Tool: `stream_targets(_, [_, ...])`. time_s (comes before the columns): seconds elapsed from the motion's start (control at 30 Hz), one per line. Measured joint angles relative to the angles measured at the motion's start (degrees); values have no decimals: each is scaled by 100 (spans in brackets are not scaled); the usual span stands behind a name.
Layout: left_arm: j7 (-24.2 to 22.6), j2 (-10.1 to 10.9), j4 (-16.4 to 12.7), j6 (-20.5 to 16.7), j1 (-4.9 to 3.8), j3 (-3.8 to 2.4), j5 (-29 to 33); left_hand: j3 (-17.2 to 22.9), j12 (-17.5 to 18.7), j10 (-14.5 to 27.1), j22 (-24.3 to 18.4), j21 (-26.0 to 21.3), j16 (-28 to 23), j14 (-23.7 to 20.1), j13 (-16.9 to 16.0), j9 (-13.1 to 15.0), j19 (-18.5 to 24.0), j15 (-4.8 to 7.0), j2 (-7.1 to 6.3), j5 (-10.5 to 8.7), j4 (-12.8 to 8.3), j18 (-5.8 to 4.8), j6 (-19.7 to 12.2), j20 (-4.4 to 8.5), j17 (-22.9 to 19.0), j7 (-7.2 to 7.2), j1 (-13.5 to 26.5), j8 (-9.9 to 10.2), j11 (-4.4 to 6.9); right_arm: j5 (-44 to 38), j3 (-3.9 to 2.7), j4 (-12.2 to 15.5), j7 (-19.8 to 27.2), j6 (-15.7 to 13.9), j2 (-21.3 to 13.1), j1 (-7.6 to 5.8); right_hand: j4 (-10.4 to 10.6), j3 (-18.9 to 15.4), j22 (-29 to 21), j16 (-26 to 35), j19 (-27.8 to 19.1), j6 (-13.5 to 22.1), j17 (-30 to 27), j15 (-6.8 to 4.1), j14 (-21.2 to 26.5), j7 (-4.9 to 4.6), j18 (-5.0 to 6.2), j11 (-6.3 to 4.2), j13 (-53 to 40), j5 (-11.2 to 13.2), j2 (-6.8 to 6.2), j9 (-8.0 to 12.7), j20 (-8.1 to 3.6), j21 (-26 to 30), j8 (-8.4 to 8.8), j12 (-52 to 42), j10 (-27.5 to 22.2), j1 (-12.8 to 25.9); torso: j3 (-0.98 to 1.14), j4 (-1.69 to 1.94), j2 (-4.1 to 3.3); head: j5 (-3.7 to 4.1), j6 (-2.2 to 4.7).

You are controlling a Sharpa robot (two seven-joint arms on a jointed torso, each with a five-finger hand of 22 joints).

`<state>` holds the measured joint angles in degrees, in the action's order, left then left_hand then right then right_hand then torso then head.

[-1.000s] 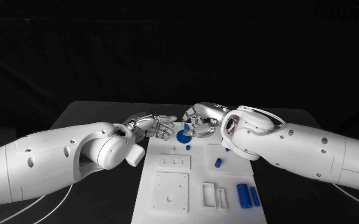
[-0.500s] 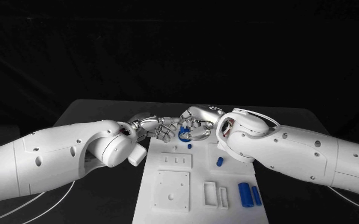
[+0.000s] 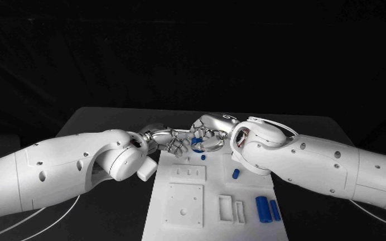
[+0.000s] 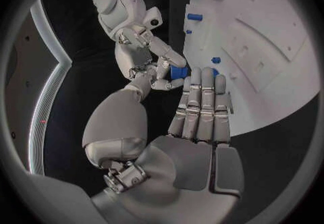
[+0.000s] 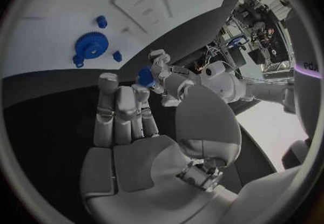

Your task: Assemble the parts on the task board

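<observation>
Together, both hands [image 3: 191, 139] on a blue part [image 3: 196, 140].

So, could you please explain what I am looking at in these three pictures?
It is a robot with two white arms ending in silver hands. One picture looks down from its head; the two round ones come from cameras at its wrists. On the black table lies a white task board with blue pieces, such as a gear and cylinders. The left hand and right hand meet over its far end. The right seems to pinch a small blue part; whether the left grips it too is unclear.
</observation>
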<state>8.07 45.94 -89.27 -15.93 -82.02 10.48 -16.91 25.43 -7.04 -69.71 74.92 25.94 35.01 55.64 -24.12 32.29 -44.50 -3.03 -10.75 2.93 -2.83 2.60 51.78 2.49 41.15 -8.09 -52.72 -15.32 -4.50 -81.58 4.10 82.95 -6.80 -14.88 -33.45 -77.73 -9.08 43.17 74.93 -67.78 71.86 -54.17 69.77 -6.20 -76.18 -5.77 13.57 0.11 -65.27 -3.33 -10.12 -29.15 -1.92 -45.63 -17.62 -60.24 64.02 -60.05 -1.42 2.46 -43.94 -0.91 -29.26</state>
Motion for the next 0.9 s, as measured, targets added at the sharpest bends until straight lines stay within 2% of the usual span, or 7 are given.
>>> stream_targets(0.2, [39, -7, -1, 25, 0, 0, -43, -88, 0, -21, 0, 0, 0, 21, -15, 0, -27, 21, 88, 0, -88, -3, 22, 27, 4, 22, -88, -15, 21, -22, 0, -58, -14, -1, 44, 9, 0, 0, 0, 0, 0, 0, 0, 0, 0, 0, 0, 0, 0, 0, 0, -5, 0, 0, 0, 0, 0, 0, -1, 2, 1, 0, 2])
stream_targets(0.57, [49, -32, 4, 36, 0, 0, -58, -180, 0, -21, -1, 0, 0, 21, -14, -22, -27, 21, 149, 0, -149, -4, 22, 27, -8, 22, -149, -16, 21, -48, 2, -53, -30, 10, 69, 53, 0, 0, -1, 0, 8, -6, 0, 8, -8, -7, 0, 9, 5, -23, 0, -5, -37, 0, 4, 1, 9, 0, 3, 4, 1, -12, 2])
stream_targets(0.7, [49, -42, 11, 36, 0, 1, -54, -223, 0, -21, -1, 0, 0, 21, -16, -34, -27, 21, 240, 0, -191, -5, 22, 27, -17, 22, -207, -16, 21, -51, 2, -79, -41, 13, 92, 52, 0, 0, -1, 0, 8, -7, 0, 8, -8, -8, -1, 9, 5, -23, 0, -6, -37, 0, 4, 1, 9, 0, 3, 3, 1, -16, -6])
stream_targets(0.9, [47, -47, 17, 48, 0, 4, -27, -252, 0, -21, 2, 0, 0, 21, -19, -43, -27, 21, 299, 0, -221, -40, 42, 27, -19, 1, -222, -17, 21, -57, 2, -101, -68, 11, 126, 54, 0, 0, -1, 0, 8, -8, -1, 8, -8, -9, -1, 9, 5, -22, 0, -19, -36, 0, 4, 2, 9, 0, 6, 2, 1, -24, -13])
